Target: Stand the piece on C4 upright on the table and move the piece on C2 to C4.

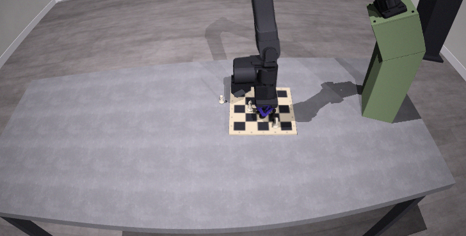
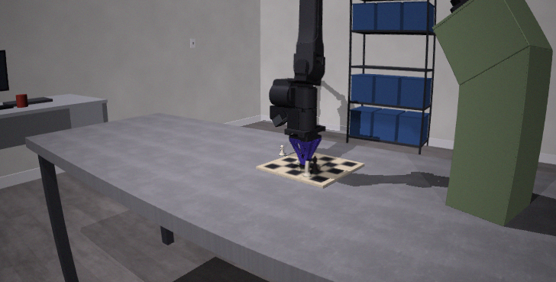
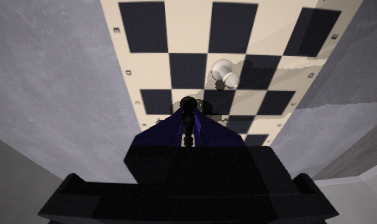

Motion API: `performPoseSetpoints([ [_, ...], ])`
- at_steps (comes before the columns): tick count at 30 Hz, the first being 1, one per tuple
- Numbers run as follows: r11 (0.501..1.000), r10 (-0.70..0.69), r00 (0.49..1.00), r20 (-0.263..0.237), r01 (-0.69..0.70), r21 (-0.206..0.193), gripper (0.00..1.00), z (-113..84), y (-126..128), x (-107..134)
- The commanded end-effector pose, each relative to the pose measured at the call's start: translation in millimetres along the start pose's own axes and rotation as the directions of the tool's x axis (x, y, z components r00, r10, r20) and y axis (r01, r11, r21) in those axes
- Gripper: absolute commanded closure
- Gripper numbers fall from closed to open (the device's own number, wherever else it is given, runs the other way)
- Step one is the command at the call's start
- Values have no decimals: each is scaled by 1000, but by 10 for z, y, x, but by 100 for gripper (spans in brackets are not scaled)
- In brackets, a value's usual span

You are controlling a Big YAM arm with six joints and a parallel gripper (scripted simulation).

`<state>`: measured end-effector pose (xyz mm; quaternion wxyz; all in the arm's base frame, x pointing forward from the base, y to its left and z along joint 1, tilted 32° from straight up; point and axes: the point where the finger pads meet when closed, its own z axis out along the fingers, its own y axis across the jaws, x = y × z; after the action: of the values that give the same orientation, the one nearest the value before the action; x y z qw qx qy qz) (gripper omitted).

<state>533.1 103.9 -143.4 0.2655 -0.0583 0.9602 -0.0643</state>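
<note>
My gripper (image 1: 264, 112) (image 2: 305, 158) (image 3: 188, 111) points straight down over the middle of the chessboard (image 1: 260, 132) (image 2: 289, 176) (image 3: 189, 30). Its purple fingers are shut on a slim black piece (image 3: 188, 107), held upright low over the board near row C. I cannot tell whether its base touches the board. A white pawn (image 1: 221, 99) (image 2: 282, 150) stands upright on the table just off the board's far left corner. A white piece (image 1: 249, 105) (image 3: 224, 74) stands on the board beside the fingers. Another white piece (image 1: 275, 123) (image 2: 306, 169) and a black piece (image 1: 273, 114) (image 2: 314, 164) stand near the front right.
A tall green block (image 1: 391, 71) (image 2: 498, 105) stands on the table's right side, with the arm's base on it. A shelf with blue bins (image 2: 389, 85) stands at the back wall. A side desk with a red cup (image 2: 21, 100) is far left.
</note>
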Motion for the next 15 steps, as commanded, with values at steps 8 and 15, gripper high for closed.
performPoseSetpoints([
  [8,1000,-8,999,32,8,-5,100,-6,28,-123],
  [15,1000,-6,1000,31,6,-4,100,-27,10,-132],
])
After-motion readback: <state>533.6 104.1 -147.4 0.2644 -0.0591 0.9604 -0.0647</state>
